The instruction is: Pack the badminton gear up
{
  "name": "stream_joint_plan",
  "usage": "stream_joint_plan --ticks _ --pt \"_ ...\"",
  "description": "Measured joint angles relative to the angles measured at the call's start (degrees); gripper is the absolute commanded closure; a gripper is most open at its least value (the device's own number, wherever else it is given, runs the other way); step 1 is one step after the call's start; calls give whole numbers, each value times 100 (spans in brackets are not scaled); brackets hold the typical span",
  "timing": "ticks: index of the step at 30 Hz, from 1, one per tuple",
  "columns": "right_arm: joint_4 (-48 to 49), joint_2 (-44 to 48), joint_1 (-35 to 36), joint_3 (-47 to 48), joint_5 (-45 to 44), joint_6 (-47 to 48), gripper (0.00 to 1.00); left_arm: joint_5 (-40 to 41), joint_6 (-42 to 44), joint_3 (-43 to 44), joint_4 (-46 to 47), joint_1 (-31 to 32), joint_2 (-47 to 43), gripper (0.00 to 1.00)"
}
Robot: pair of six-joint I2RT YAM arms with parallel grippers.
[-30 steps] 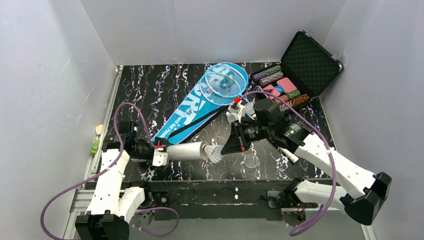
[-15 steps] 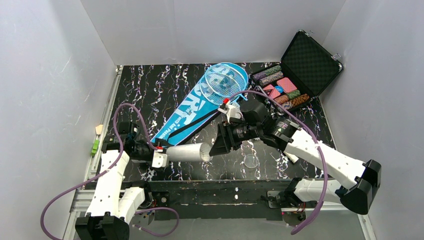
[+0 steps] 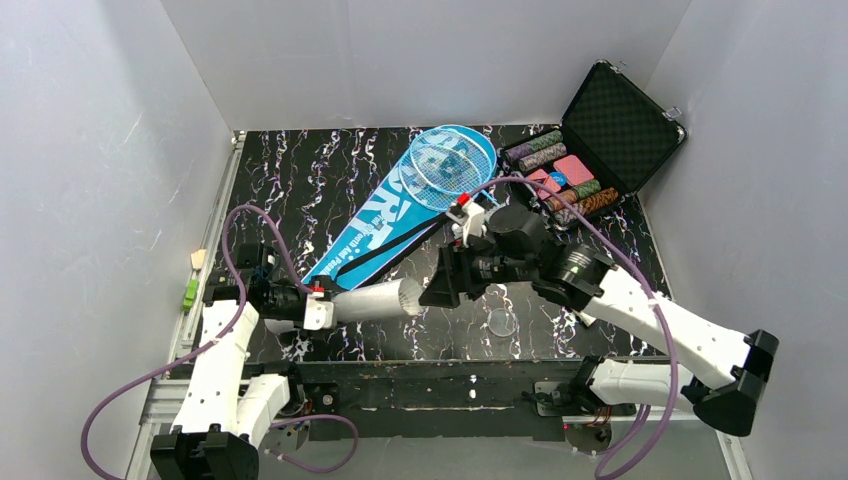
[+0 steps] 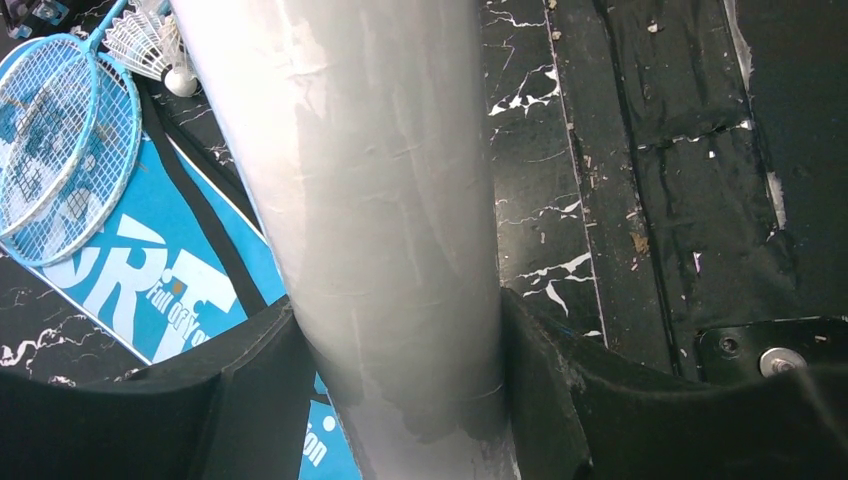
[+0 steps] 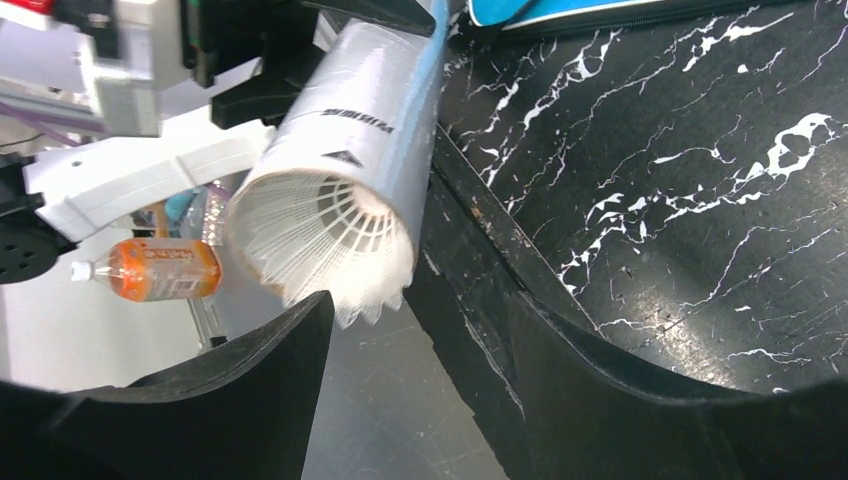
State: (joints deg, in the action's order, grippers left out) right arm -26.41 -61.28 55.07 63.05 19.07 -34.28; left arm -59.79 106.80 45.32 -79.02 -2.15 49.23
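My left gripper (image 3: 318, 310) (image 4: 395, 370) is shut on the long white tube (image 3: 368, 301) (image 4: 370, 200), holding it level over the table's near edge, mouth to the right. A white feather shuttlecock (image 5: 335, 240) sits inside the tube's mouth (image 5: 320, 225), its feather tips poking out. Just off that mouth, my right gripper (image 3: 432, 292) (image 5: 375, 310) stands open and holds nothing. The blue bag lettered "SPORT" (image 3: 385, 220) (image 4: 130, 270) lies flat behind, with two light-blue rackets (image 3: 452, 160) (image 4: 60, 150) on its wide end. More shuttlecocks (image 4: 150, 45) lie beside the racket heads.
An open black case of coloured chips (image 3: 590, 150) stands at the back right. A small clear round lid (image 3: 502, 322) lies on the black marbled table (image 3: 300, 180) under the right arm. An orange bottle (image 5: 145, 270) lies on the floor past the table's near edge.
The right gripper moved left to the tube's mouth. The shuttlecock now sits deeper in the tube. The left arm has stayed still.
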Motion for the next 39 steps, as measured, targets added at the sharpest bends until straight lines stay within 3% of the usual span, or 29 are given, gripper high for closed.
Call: stream_joint_plan --ticks 6,18,23,28,32,35,39 --pt "9 -564 332 57 -551 -2 27 -74 -151 7 0 0 -66 92" --pt "632 -837 614 55 -1115 -57 27 -297 -393 168 -7 0 -98 92" --pt "767 -1198 706 129 -1217 -149 23 -160 -476 179 -35 -28 -85 92" --pt "544 -968 643 275 -1478 -109 19 -227 -542 105 90 -26 -81 92" --pt "313 -236 160 278 -1685 -94 19 -212 -640 -96 223 -26 -68 92" --pt "267 348 -669 234 -1825 -131 18 -203 -748 -155 326 -26 -66 92" --pt "199 442 -1556 37 -2317 -7 17 -197 -868 -186 435 -26 -92 91"
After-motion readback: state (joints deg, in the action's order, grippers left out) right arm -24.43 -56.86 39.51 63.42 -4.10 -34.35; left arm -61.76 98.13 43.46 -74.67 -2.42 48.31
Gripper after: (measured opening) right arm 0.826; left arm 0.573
